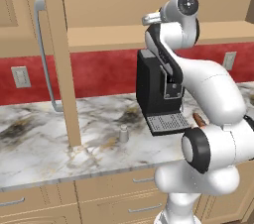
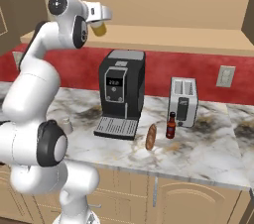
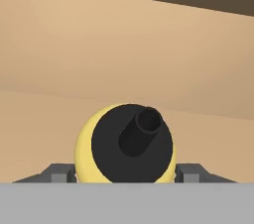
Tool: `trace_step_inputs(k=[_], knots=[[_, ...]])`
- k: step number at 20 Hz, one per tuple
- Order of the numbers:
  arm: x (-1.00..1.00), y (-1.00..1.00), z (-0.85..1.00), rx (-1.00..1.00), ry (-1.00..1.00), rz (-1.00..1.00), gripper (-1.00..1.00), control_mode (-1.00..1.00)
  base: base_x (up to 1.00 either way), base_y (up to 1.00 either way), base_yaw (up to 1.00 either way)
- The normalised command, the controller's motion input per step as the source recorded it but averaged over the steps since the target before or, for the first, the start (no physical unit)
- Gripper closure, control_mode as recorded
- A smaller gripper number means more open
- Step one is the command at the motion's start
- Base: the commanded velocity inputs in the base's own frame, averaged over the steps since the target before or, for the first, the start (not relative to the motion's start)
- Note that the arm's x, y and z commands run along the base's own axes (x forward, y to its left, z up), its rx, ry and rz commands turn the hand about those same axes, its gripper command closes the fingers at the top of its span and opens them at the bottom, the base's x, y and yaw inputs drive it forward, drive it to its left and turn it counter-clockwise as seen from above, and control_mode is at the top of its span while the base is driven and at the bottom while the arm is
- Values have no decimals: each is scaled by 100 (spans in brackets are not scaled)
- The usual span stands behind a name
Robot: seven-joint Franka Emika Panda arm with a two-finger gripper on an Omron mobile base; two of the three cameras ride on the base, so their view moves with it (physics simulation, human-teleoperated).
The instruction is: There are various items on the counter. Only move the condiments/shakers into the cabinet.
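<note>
From my seat, the hand view shows the claw (image 3: pixel 125 171) holding the yellow squeeze bottle (image 3: pixel 125 143): a finger (image 3: pixel 59 172) stands at each side of its body and the black nozzle points back toward the camera, with the pale wood beyond. In the right base view the same bottle (image 2: pixel 99 28) hangs under the raised hand at about 11 o'clock, just at the front edge of the cabinet (image 2: pixel 163 39) shelf, so I judge I am midway through stowing the first condiment, with the carry done and the setting-down still to come.

Below, on the tabletop (image 2: pixel 198 153), the grey shaker (image 1: pixel 123 133) stands near the front edge at about 8 o'clock of the black coffee machine (image 2: pixel 122 93). At 4 o'clock of the machine lies the brown sausage-like food (image 2: pixel 151 136), which stays put, and just beside it at 3 o'clock stands the dark red sauce bottle (image 2: pixel 171 125), in front of the silver toaster (image 2: pixel 183 100). Both condiments are still waiting.

Next I would push the hand further in over the shelf, lower until the bottle's base is borne, and only then spread the fingers. I cannot tell from here how much clearance there is under the bottle, so I would go slowly and keep it upright.
</note>
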Motion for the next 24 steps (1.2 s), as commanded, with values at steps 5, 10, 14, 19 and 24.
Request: trace_step_inputs(k=[5,10,14,19,24], knots=[[51,0,0,0,0,0,100,-100,0,0,0],[51,0,0,0,0,0,100,-100,0,0,0],[39,0,0,0,0,0,100,-100,0,0,0],[-25,4,0,-2,2,-5,100,-100,0,0,0],[-92,-5,4,-1,-5,-18,100,-100,0,0,0]])
